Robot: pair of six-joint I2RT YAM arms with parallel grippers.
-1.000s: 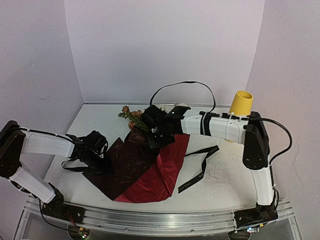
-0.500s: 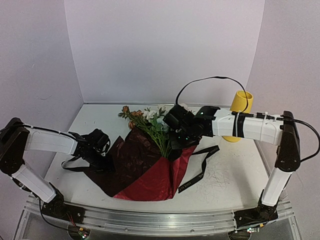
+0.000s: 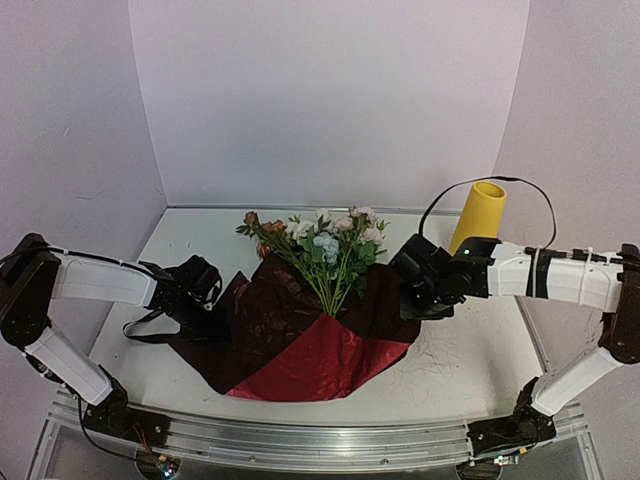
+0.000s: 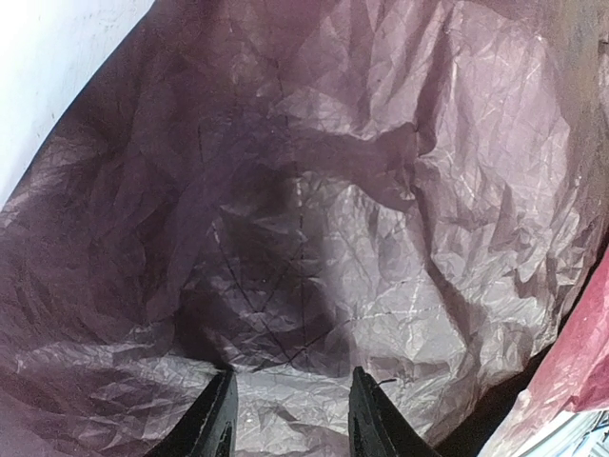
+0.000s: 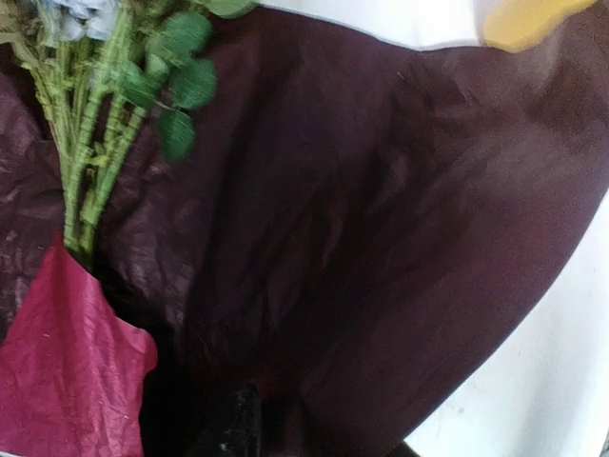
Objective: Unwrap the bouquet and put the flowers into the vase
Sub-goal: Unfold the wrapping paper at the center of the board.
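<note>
Judging from the white table [image 3: 470,350], the unwrapping looks all but done: the shiny dark red crinkled wrapping sheet [image 3: 300,350] lies spread open across it, and the small pink, white and rust-orange flowers on thin green stems [image 3: 325,250] lie fanned on top, still in one bunch. None are in the tall mustard-yellow vase [image 3: 482,212], which stands upright at the back right, so lifting them over remains. The left gripper [image 4: 289,414] is down on the sheet's left part, jaws partly apart with nothing between them; the right gripper [image 3: 412,295] sits at the sheet's right edge, released or clenched I cannot tell
</note>
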